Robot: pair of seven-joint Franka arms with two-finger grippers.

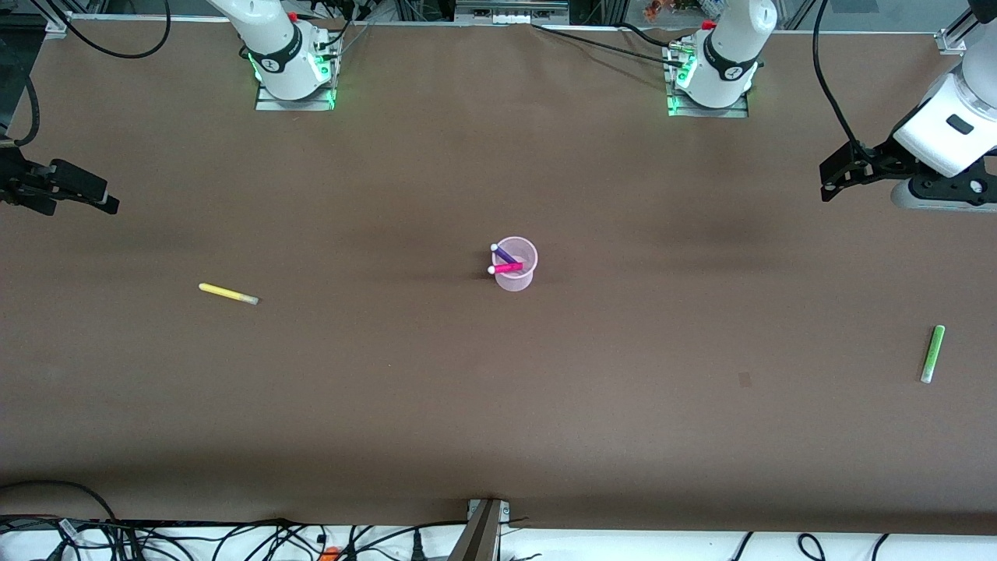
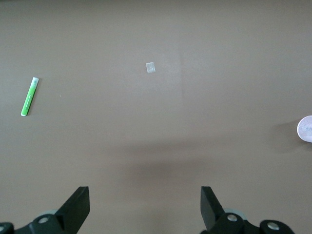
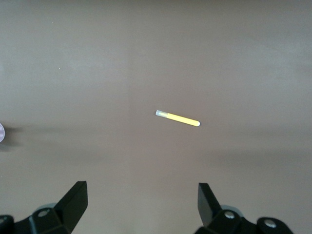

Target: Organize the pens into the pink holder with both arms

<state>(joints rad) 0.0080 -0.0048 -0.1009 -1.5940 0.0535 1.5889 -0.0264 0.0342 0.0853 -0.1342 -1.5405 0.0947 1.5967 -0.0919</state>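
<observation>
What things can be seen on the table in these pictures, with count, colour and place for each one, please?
pink holder: one, pale pink, middle of the table.
purple pen: one, purple, standing tilted in the holder.
magenta pen: one, magenta, tilted in the holder beside the purple pen.
yellow pen: one, yellow, lying flat on the table toward the right arm's end.
green pen: one, lime green, lying flat toward the left arm's end, nearer to the front camera than the holder.
pale patch: one, whitish, small, flat on the table surface.
table: one, brown surface.
left end effector: one, black, open, in the air over the left arm's end.
right end effector: one, black, open, in the air over the right arm's end.
</observation>
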